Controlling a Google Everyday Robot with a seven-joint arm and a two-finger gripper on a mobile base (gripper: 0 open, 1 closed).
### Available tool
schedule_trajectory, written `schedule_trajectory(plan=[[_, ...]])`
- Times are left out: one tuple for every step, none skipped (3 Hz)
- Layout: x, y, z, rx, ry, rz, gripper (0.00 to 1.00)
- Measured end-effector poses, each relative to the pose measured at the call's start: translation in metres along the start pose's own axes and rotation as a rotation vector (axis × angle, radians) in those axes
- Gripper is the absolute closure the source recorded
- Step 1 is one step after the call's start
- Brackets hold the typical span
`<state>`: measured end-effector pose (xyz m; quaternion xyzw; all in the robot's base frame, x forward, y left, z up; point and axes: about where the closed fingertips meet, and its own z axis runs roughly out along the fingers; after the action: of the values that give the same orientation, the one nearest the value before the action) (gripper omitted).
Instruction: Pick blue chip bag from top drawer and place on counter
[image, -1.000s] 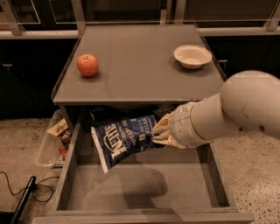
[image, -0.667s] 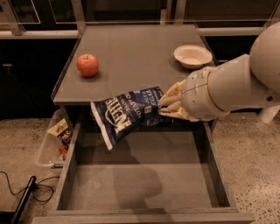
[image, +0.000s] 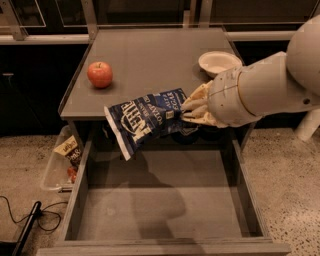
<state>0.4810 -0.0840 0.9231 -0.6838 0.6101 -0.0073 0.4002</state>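
The blue chip bag (image: 146, 119), dark navy with white lettering, hangs in the air over the counter's front edge, tilted down to the left. My gripper (image: 192, 110) is shut on the bag's right end, its cream fingers (image: 196, 105) pinching the foil. The big white arm reaches in from the right. The top drawer (image: 160, 210) is pulled open below, its grey bottom bare with the bag's shadow on it. The counter (image: 150, 55) is the grey tabletop behind the bag.
A red apple (image: 100, 74) sits on the counter's left side. A white bowl (image: 219, 62) sits at its right, just behind my wrist. A clear plastic bin (image: 56, 165) with a tan snack bag (image: 69, 149) stands on the floor left of the drawer. A black cable (image: 30, 220) lies at bottom left.
My gripper has lifted the bag up out of the drawer to the height of the counter's front edge and moved it back toward the counter. The drawer now holds nothing.
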Motion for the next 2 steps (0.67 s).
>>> schedule_trajectory(plan=[[0.011, -0.052, -0.002, 0.063, -0.009, -0.033, 1.0], [0.024, -0.114, 0.003, 0.108, -0.035, -0.04, 1.0]])
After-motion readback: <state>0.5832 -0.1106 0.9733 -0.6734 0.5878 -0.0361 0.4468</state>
